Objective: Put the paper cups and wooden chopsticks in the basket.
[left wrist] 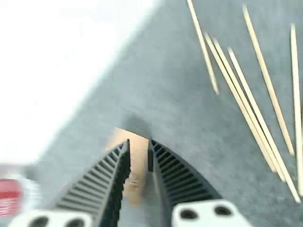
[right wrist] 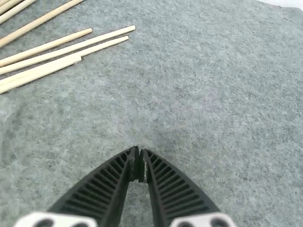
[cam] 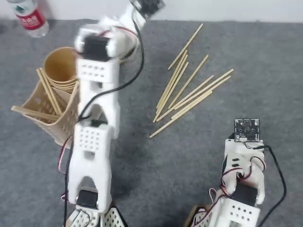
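Note:
Several wooden chopsticks [cam: 189,92] lie scattered on the grey carpet; they also show in the left wrist view [left wrist: 246,94] and the right wrist view [right wrist: 61,49]. A woven basket [cam: 35,101] at the left holds stacked paper cups [cam: 59,68] and a few chopsticks [cam: 49,92]. My left gripper [cam: 147,5] is far out by the white wall. In its own view the left gripper [left wrist: 138,151] has its jaws narrowly apart, empty, with a tan, cup-coloured piece [left wrist: 135,165] beyond them. My right gripper [right wrist: 141,163] is shut and empty over bare carpet near the front right.
A plastic bottle [cam: 31,16] with a red label stands at the back left, next to the wall. The left arm's body [cam: 94,132] stretches past the basket's right side. Open carpet [cam: 180,165] lies between the two arms.

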You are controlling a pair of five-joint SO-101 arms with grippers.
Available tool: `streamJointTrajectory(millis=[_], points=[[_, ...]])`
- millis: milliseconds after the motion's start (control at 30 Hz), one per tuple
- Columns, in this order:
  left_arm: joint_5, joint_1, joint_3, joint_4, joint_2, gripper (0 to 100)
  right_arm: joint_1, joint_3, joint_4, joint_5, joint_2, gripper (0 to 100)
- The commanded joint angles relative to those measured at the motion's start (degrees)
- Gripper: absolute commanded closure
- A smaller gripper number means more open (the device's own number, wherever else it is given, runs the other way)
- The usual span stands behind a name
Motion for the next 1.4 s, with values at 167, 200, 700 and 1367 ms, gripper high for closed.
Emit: streamJointTrajectory(millis=[167, 200, 700, 1367], points=[[-1.0, -19.1, 2.2, 1.6, -34.1, 92, -0.4, 1.0, -0.7, 0.4, -0.7, 98.3], [-2.1, -22.3, 3.5, 1.7, -35.1, 92, -0.4, 1.0, -0.7, 0.4, -0.7, 98.3], [-12.6, -44.0, 39.0, 2.0, -42.9, 83, -0.5, 1.0, -0.6, 0.4, -0.7, 98.3], [-12.6, -43.3, 80.3, -10.9, -59.8, 79, -2.7, 1.1, 1.1, 0.7, -0.7, 98.3]])
